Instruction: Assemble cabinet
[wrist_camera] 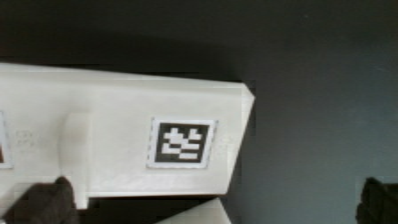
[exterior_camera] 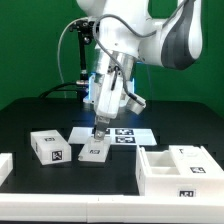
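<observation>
The cabinet (exterior_camera: 181, 170), a large white boxy body with inner dividers and a tag on its front, sits at the exterior view's right front. My gripper (exterior_camera: 99, 131) hangs over a small white tagged block (exterior_camera: 94, 151) near the table's middle. In the wrist view the gripper (wrist_camera: 210, 205) is open, its dark fingertips (wrist_camera: 43, 202) spread wide. The block (wrist_camera: 125, 130) with its square tag fills the space ahead of the jaws, and nothing is held.
A second small white tagged block (exterior_camera: 50, 146) lies at the exterior view's left. The marker board (exterior_camera: 122, 135) lies flat behind the gripper. A white piece (exterior_camera: 4, 166) shows at the far left edge. A black stand with cables rises behind the arm.
</observation>
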`<control>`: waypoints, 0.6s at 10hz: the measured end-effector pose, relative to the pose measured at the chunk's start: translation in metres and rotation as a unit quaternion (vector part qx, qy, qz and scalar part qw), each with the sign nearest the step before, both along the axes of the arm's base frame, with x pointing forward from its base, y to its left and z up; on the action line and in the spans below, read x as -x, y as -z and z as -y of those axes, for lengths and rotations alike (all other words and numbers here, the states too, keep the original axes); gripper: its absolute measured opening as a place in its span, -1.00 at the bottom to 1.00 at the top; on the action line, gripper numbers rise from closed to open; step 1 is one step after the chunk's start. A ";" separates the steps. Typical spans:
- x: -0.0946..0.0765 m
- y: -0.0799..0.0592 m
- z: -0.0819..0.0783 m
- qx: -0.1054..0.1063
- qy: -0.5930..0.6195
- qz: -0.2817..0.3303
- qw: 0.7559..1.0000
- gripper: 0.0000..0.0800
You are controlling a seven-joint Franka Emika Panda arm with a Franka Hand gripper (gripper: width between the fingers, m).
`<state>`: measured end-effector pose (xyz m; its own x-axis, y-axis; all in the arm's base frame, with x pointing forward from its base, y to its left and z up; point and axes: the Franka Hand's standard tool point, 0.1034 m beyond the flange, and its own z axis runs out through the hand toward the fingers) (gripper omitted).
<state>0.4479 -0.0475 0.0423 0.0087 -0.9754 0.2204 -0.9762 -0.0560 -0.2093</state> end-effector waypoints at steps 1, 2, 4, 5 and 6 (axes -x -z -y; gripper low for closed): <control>0.000 0.000 0.001 0.001 -0.001 0.000 1.000 0.99; -0.004 -0.007 -0.001 -0.005 0.009 0.012 1.000 0.99; -0.022 -0.041 -0.020 -0.043 0.026 0.054 0.997 0.99; -0.026 -0.047 -0.028 -0.053 0.029 0.063 0.996 0.99; -0.023 -0.042 -0.033 -0.052 0.024 0.056 0.997 0.99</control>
<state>0.4710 -0.0147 0.0839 -0.0578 -0.9918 0.1141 -0.9475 0.0185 -0.3191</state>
